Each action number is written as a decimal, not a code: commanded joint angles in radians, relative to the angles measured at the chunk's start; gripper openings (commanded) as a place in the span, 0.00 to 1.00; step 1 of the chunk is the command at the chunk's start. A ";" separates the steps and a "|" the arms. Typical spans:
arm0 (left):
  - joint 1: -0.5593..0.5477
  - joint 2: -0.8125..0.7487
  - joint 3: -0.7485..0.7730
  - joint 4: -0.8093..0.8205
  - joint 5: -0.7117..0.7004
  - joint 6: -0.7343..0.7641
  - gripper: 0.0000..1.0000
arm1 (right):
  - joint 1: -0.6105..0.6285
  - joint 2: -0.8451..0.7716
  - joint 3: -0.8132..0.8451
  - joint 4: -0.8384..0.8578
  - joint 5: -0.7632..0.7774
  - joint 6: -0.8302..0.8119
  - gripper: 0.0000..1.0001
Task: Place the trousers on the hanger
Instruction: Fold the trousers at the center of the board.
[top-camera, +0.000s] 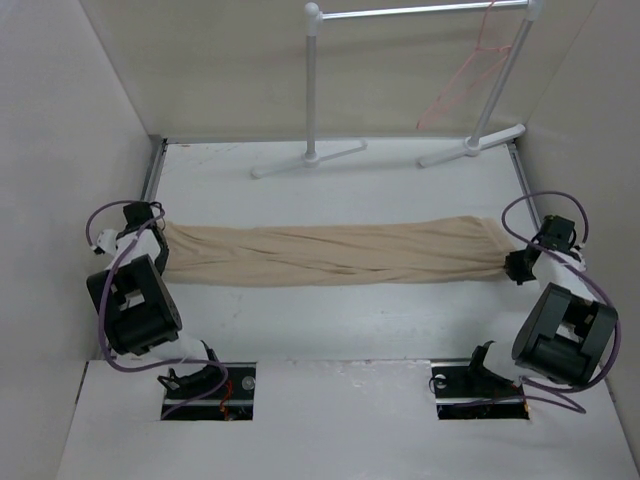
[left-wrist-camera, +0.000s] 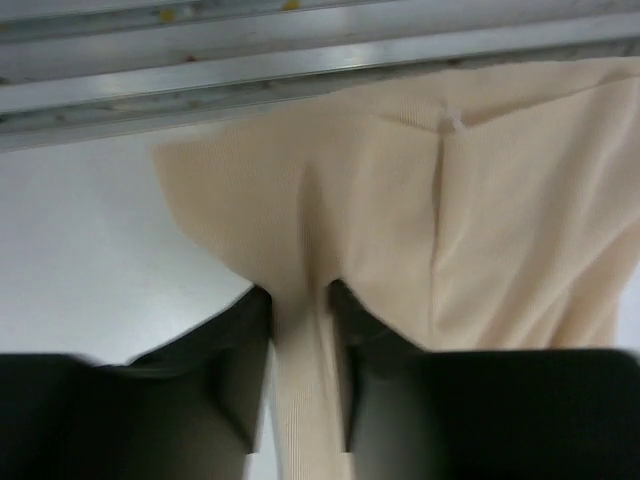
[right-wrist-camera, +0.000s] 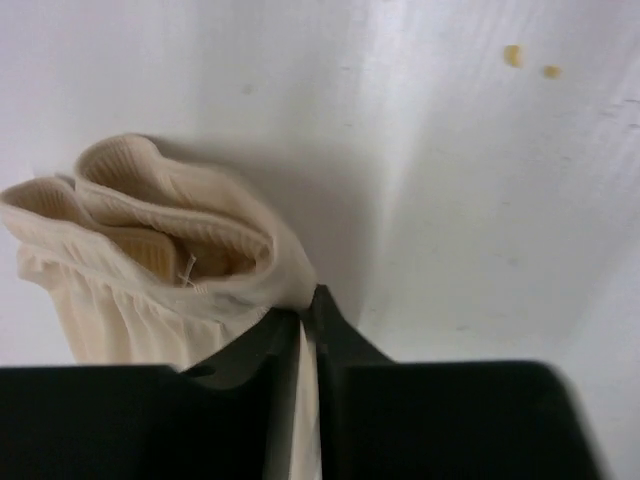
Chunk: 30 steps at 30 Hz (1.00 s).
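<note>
Left gripper (left-wrist-camera: 298, 296), right gripper (right-wrist-camera: 307, 306) opening on trousers (top-camera: 330, 252)

1 pair of trousers (top-camera: 330, 253), 1 wire hanger (top-camera: 462, 78), 1 white garment rack (top-camera: 400, 12), 1 table (top-camera: 400, 320), and 2 arms: the left arm (top-camera: 135, 300) and the right arm (top-camera: 565, 335).

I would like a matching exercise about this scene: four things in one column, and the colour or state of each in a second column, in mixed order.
Things:
1. trousers
2. hanger
3. rack
4. left gripper

Descriptions:
A. pinkish-red, hanging from the rack
B. jaws opening around a fold of cloth
C. beige, stretched across the table
D. white, standing at the far side

Pairs: 1-C, 2-A, 3-D, 4-B
</note>
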 joint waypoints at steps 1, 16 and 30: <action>-0.033 -0.063 -0.016 -0.082 -0.083 0.023 0.34 | -0.002 -0.045 -0.002 0.006 0.048 0.004 0.31; -0.300 -0.008 0.263 -0.076 -0.062 0.100 0.52 | 0.163 0.075 0.327 -0.032 0.144 -0.226 0.34; -0.292 0.190 0.300 0.050 0.004 0.068 0.52 | 0.216 0.525 0.754 -0.201 0.075 -0.406 0.63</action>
